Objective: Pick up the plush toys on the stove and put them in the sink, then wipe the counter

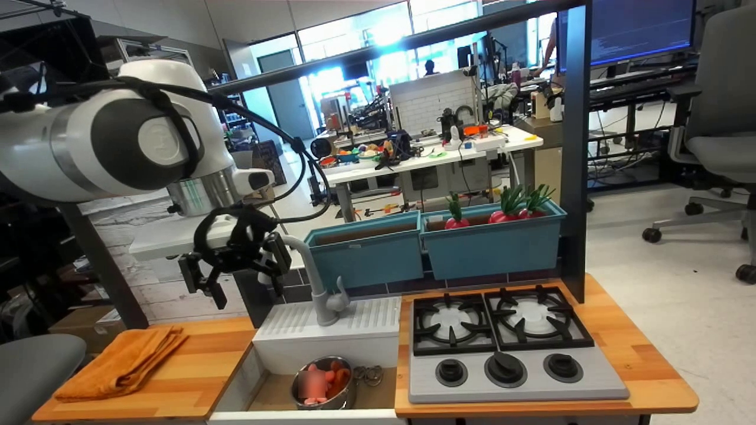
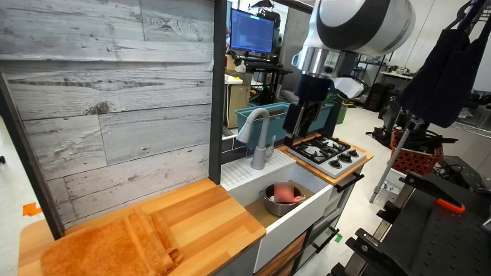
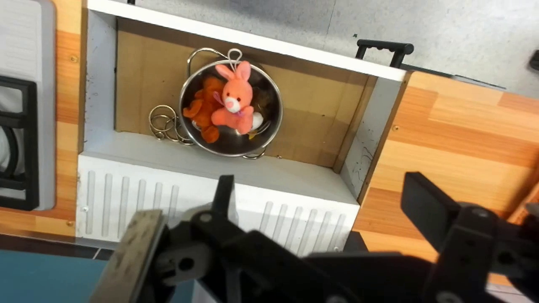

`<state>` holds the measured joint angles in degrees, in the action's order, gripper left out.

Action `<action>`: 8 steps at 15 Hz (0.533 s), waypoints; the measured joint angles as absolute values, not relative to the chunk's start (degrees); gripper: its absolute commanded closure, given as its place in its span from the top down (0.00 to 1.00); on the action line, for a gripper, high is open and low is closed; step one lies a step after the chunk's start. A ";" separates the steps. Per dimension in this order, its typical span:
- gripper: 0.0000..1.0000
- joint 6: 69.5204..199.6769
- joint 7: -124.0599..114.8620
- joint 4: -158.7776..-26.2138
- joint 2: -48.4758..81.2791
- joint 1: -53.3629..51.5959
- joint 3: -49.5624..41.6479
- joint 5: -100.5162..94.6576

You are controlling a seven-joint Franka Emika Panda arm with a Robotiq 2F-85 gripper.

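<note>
A pink-red rabbit plush toy [image 3: 239, 94] lies face up in a shiny metal pot [image 3: 230, 141]. Against its side is a darker red-orange plush toy [image 3: 205, 110]; white and brown bits beneath them are partly hidden. The pot stands inside the sink [image 1: 367, 352]. Only black grates and knobs show on the stove [image 1: 426, 369]. High above the counter [image 1: 207, 360], near the faucet side of the sink, hangs my gripper [image 1: 250, 293]. In the wrist view the gripper [image 3: 320, 181] is wide open, nothing between its fingers.
A folded orange cloth [image 1: 121, 365] rests on the counter's end. The grey faucet [image 2: 261, 142] rises behind the sink. Teal bins [image 1: 366, 260] hang at the back, one holding red radishes [image 1: 507, 212]. Wire rings [image 3: 165, 122] lie beside the pot. A dark post [image 2: 218, 96] stands nearby.
</note>
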<state>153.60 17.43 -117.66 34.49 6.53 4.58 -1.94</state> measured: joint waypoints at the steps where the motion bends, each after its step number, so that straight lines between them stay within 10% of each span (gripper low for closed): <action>1: 1.00 153.59 15.76 -117.21 35.09 4.63 4.14 -3.00; 8: 1.00 152.45 5.13 -113.17 36.31 -11.89 4.16 -6.59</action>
<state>152.45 5.13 -113.17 36.31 -11.89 4.16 -6.59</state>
